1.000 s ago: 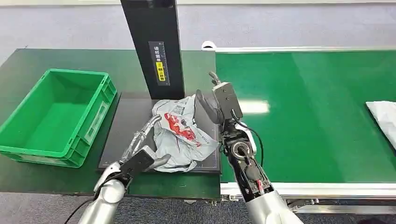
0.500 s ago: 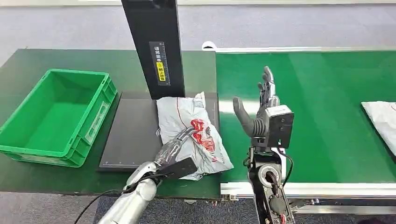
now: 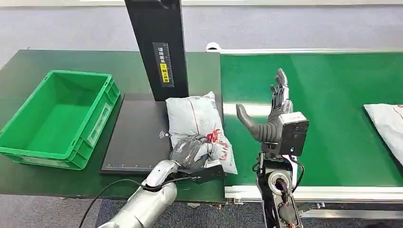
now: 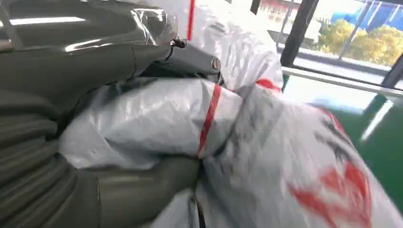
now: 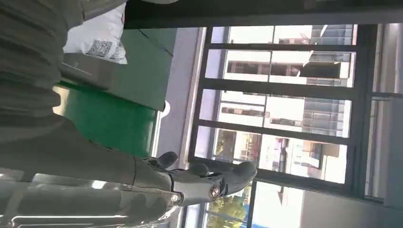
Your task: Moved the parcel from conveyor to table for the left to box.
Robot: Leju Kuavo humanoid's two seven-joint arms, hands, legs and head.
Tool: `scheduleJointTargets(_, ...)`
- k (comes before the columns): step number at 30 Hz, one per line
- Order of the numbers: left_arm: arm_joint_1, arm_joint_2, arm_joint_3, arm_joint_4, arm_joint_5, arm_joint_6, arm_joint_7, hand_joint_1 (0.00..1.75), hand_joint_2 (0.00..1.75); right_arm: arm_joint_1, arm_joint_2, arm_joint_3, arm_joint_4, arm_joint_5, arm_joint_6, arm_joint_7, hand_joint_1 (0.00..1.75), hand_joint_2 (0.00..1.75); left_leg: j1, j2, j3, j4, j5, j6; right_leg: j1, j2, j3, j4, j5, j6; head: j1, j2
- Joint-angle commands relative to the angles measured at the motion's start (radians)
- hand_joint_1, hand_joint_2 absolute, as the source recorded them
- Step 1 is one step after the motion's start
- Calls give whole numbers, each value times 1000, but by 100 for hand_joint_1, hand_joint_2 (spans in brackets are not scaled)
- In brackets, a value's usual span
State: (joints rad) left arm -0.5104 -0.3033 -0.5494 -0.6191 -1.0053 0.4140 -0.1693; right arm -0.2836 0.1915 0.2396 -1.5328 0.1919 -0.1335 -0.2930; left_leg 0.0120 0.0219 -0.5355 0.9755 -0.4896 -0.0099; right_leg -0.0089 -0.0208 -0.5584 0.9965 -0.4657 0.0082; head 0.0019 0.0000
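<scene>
A grey plastic parcel [image 3: 199,124] with red print lies on the dark scanner pad [image 3: 135,135] at the table's right side, next to the conveyor. My left hand [image 3: 191,151] grips its near end, fingers curled into the crumpled plastic. In the left wrist view the bunched parcel [image 4: 266,142] is wrapped by the fingers [image 4: 190,54]. My right hand [image 3: 271,121] stands upright above the green conveyor belt [image 3: 332,95], fingers spread, holding nothing. The right wrist view shows its fingers [image 5: 209,183] against windows.
An empty green crate [image 3: 59,118] stands on the table at the left. A black post [image 3: 157,47] rises behind the pad. Another grey parcel [image 3: 387,126] lies on the belt at the right edge.
My left hand slid along the parcel to its near end and closed on it. The parcel shifted and straightened. My right hand rose and moved out above the belt.
</scene>
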Motion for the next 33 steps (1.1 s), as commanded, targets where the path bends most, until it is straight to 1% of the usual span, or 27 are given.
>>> scheduleJointTargets(1, -26, 27, 93, 118, 28, 141, -29, 175, 175, -42, 21, -48, 44, 4, 5, -5, 0, 175, 0, 1, 1, -2, 1, 0, 0, 4, -1, -1, 2, -1, 0, 0)
scheduleJointTargets(3, -4, 46, 172, -17, 106, 162, -118, 175, 175, -47, 18, -54, 54, 3, 2, -5, 0, 175, 0, 2, 0, -1, 1, 0, 0, 5, -1, 0, 1, -1, 0, 0)
scheduleJointTargets(4, 26, 65, 215, -158, 157, 141, -138, 175, 175, -47, 15, -59, 61, -1, -6, -10, 0, 175, 0, 3, 0, -1, 1, 0, 0, 6, -2, 0, 2, -1, 0, 0)
scheduleJointTargets(5, 56, 77, 243, -281, 218, 84, -154, 175, 175, -45, 15, -63, 65, -3, -11, -14, 0, 175, 0, 3, -1, -1, 1, 0, 0, 5, -3, 0, 2, -1, 0, 0)
scheduleJointTargets(6, 102, 97, 265, -480, 286, 57, -184, 175, 175, -36, 13, -70, 68, -2, -25, -24, 0, 175, 0, 3, -1, 0, 1, 0, 0, 5, -3, 0, 2, -1, 0, 0)
scheduleJointTargets(8, 156, 127, 284, -765, 345, 28, -193, 175, 175, -16, 13, -88, 64, -1, -42, -37, 0, 175, 1, 3, -3, 1, 0, 0, 1, 5, -4, 2, 1, -1, 0, 0)
scheduleJointTargets(9, 176, 140, 299, -916, 339, 47, -196, 175, 175, 0, 12, -103, 57, -1, -51, -41, 0, 175, 1, 4, -4, 1, 0, 0, 1, 8, -7, 2, 2, -2, 0, 0)
scheduleJointTargets(10, 182, 151, 318, -1008, 340, 59, -190, 175, 175, 12, 9, -115, 52, 0, -55, -40, 0, 175, 1, 3, -3, 1, 0, 0, 1, 5, -5, 2, 1, -1, 0, 0)
scheduleJointTargets(11, 181, 165, 345, -1073, 348, 70, -179, 175, 175, 23, 5, -128, 46, 1, -61, -41, 0, 175, 1, 3, -5, 2, -1, 0, 1, 6, -7, 3, 1, -2, 0, 0)
scheduleJointTargets(12, 171, 180, 407, -1115, 330, 118, -154, 175, 175, 43, 4, -150, 39, 5, -73, -40, 0, 175, 1, 3, -4, 1, 0, 0, 2, 4, -6, 2, 1, -1, 0, 0)
scheduleJointTargets(13, 156, 198, 459, -1122, 384, 121, -135, 175, 175, 63, 1, -166, 34, 5, -77, -38, 0, 175, 2, 4, -4, 2, -1, 0, 2, 6, -7, 3, 1, -1, 0, 0)
scheduleJointTargets(14, 142, 222, 490, -1112, 424, 101, -145, 175, 175, 75, -3, -175, 33, 2, -76, -40, 0, 175, 2, 5, -5, 1, 0, -1, 2, 6, -7, 2, 1, -1, 0, 0)
scheduleJointTargets(15, 118, 224, 548, -1069, 446, 97, -152, 175, 175, 95, -1, -189, 26, 2, -77, -42, 0, 175, 2, 4, -4, 0, 0, -1, 2, 5, -6, 2, 1, -1, 0, 0)
scheduleJointTargets(16, 91, 233, 594, -1032, 479, 97, -155, 175, 175, 114, -4, -198, 21, 1, -78, -39, 0, 175, 2, 4, -3, -1, -1, 0, 2, 8, -6, 1, 1, -2, 0, 0)
scheduleJointTargets(17, 42, 259, 650, -967, 522, 84, -165, 175, 175, 144, -11, -203, 13, -1, -77, -35, 0, 175, 1, 3, -3, -1, 0, 0, 1, 5, -5, 1, 1, -1, 0, 0)
scheduleJointTargets(19, 23, 264, 673, -937, 536, 70, -187, 175, 175, 153, -11, -207, 11, -4, -72, -41, 0, 175, 1, 1, -3, -1, 1, -1, 2, 3, -5, 1, 1, -2, -1, 0)
scheduleJointTargets(20, 24, 255, 676, -935, 533, 70, -194, 175, 175, 152, -9, -207, 11, -4, -73, -41, 0, 175, 1, -1, -5, 0, 1, -1, 2, 1, -6, 1, 1, -1, 0, 0)
scheduleJointTargets(24, 37, 237, 666, -950, 525, 73, -201, 175, 175, 143, -5, -204, 11, -4, -73, -41, 0, 175, 1, 1, -6, 0, 1, 0, 1, 3, -7, 2, 1, -1, 0, 0)
scheduleJointTargets(27, 32, 237, 673, -944, 519, 84, -184, 175, 175, 145, -10, -200, 12, -1, -71, -32, 0, 175, 1, 0, -5, 0, 1, 0, 1, 1, -6, 2, 0, -1, 0, 0)
scheduleJointTargets(28, 3, 261, 693, -911, 515, 105, -155, 175, 175, 160, -22, -193, 11, -1, -68, -17, 0, 175, 1, -1, -5, 0, 1, 0, 1, 2, -6, 1, 1, -1, 0, 0)
scheduleJointTargets(29, -53, 301, 731, -842, 546, 102, -137, 175, 175, 180, -36, -188, 14, -10, -65, -11, 0, 175, 1, -1, -5, 0, 1, 0, 1, 2, -6, 1, 1, -1, 0, 0)
scheduleJointTargets(31, -150, 368, 791, -695, 598, 85, -140, 175, 175, 207, -50, -184, 21, -33, -51, -12, 0, 175, 1, -2, -5, 0, 2, -1, 1, 0, -5, 2, 1, -2, 0, 0)
scheduleJointTargets(33, -256, 432, 821, -491, 576, 91, -142, 175, 175, 207, -50, -179, 36, -44, -43, -16, 0, 175, 1, -2, -4, 0, 2, -1, 2, -1, -5, 2, 0, -2, 0, 0)
